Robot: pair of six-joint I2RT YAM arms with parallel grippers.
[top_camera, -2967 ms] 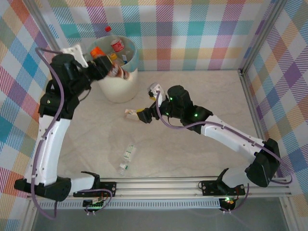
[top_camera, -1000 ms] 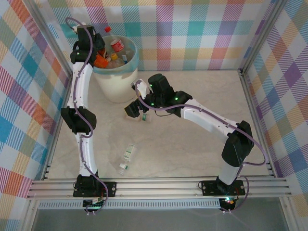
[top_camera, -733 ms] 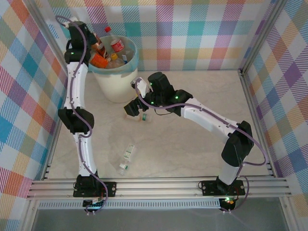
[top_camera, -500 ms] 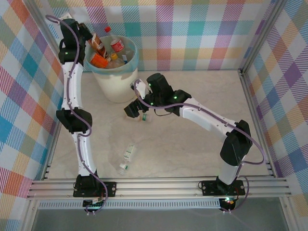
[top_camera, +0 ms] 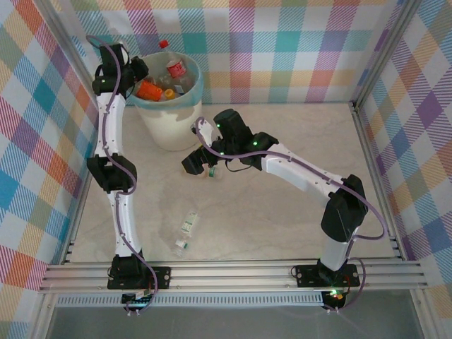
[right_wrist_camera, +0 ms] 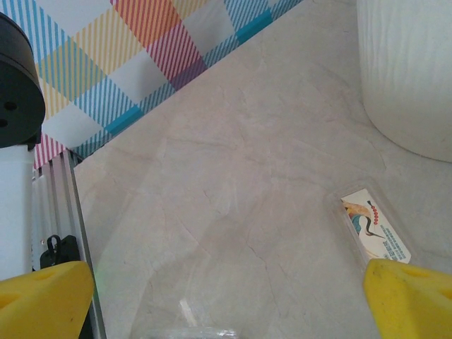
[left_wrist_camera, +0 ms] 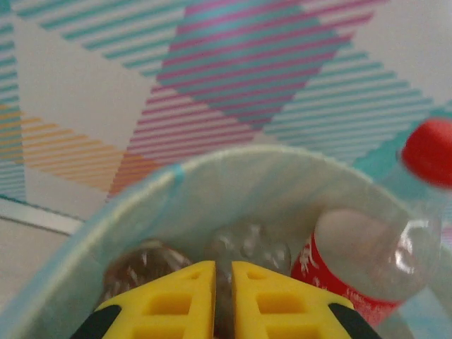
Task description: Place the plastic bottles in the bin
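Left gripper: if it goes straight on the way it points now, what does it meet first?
Probably the clear bottle lying in the bin, right ahead of the slightly open left gripper; depth is hard to judge.

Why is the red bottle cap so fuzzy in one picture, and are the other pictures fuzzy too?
Left wrist view: the red cap at the edge is blurred, probably out of focus, and the left claw's fingers look soft too. Right wrist view: the table is sharp, but the right claw's fingers in the corners are blurry. Top external view: evenly lit and sharp all over.
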